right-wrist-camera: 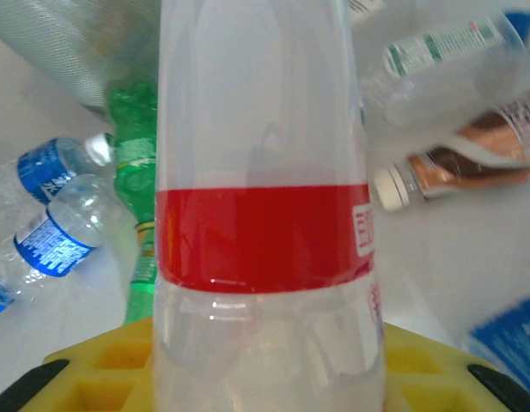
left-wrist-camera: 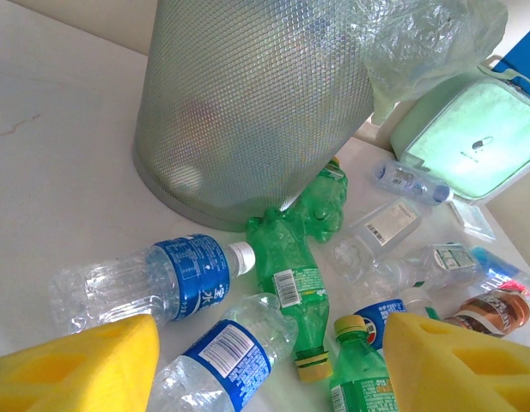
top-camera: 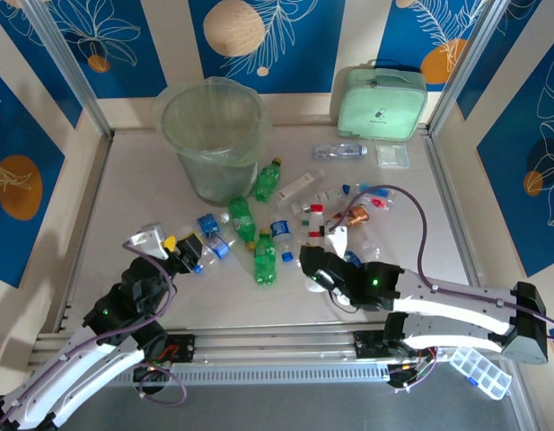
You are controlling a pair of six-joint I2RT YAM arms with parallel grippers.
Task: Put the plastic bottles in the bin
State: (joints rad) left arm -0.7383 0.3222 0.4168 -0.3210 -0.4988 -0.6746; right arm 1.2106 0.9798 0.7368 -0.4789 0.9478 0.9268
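Pick-up stage, by the look of it, with the drop into the bin still to do. Leftmost, left hand [top-camera: 180, 246] well above the desk [top-camera: 133, 180], yellow pads [left-wrist-camera: 76, 373] moderately apart and gripping nothing, framing a crumpled clear bottle with a blue label [left-wrist-camera: 215, 359], a second like it just beside. Beyond these, the bin [top-camera: 214, 171]: round, translucent, mesh-textured, lined with a pale green bag, upright toward the far left-centre. Mid-desk, green bottles [top-camera: 264, 259] with yellow caps, on their sides among the clutter. Further right, right hand [top-camera: 334, 242] clamped on a clear bottle with a red band [right-wrist-camera: 265, 236]; already off the desk. Calls next, probably, for carrying that bottle leftward and down onto the desk before letting go.
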